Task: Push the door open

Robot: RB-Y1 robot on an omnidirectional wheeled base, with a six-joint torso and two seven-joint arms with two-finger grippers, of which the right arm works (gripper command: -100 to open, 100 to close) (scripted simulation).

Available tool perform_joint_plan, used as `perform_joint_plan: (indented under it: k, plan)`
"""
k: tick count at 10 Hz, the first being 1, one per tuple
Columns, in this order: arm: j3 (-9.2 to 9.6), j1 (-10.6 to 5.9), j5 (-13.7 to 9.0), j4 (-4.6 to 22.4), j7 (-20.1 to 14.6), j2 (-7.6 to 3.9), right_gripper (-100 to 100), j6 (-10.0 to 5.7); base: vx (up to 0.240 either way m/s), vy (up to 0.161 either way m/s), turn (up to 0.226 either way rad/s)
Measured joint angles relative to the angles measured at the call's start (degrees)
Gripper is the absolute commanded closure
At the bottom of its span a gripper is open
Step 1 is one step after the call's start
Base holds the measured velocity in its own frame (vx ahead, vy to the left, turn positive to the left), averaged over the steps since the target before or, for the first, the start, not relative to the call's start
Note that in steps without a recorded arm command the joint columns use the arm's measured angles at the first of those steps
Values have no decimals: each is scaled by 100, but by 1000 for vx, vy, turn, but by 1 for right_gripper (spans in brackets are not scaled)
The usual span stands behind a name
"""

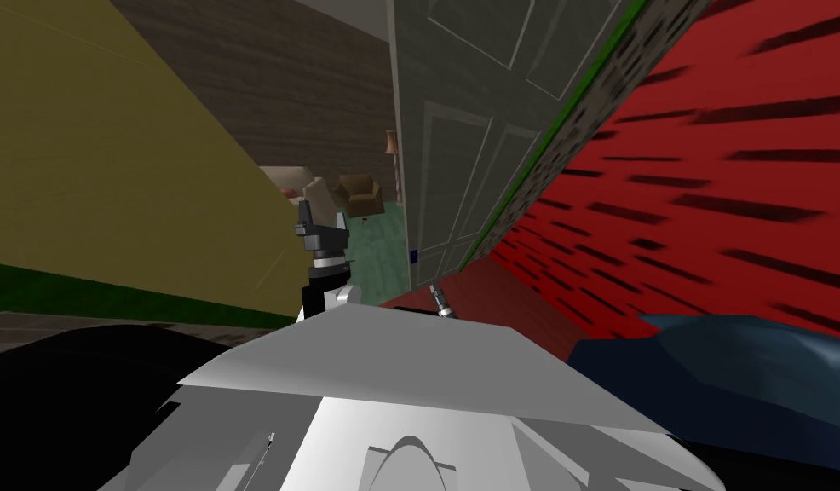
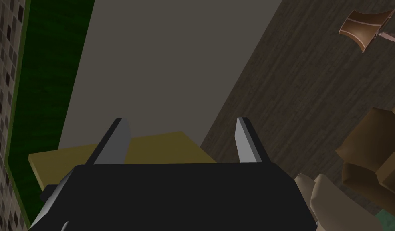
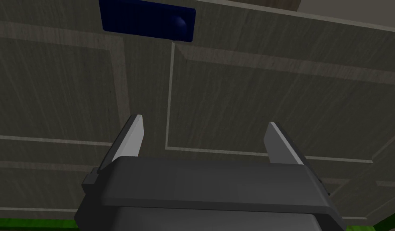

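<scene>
The grey panelled door (image 1: 469, 153) stands partly swung, and a gap on its left shows a room beyond. A small dark blue plate (image 1: 415, 254) sits near its free edge. My right gripper (image 1: 440, 300) is low, just before the door's bottom. In the right wrist view the right gripper (image 3: 202, 134) is open, facing the door panels (image 3: 240, 104) close up, with the blue plate (image 3: 148, 20) beyond its fingertips. My left gripper (image 1: 306, 213) is raised in the gap left of the door. In the left wrist view the left gripper (image 2: 178, 132) is open and holds nothing.
A yellow door leaf runs along the left and a red wall (image 1: 708, 170) along the right. A dark blue object (image 1: 733, 366) lies at the lower right. Through the gap are a brown armchair (image 1: 361, 196), a floor lamp (image 1: 393, 149) and a green floor (image 1: 380, 256).
</scene>
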Motion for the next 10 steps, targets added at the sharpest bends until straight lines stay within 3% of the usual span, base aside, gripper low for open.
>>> perform_joint_plan:
  k: [7,10]
  plan:
    - [253,-103,222,654,-239,98,-100,-200,150,29,-7]
    - [232,-202,189,743,-227,66,-100,-171,157,94,32]
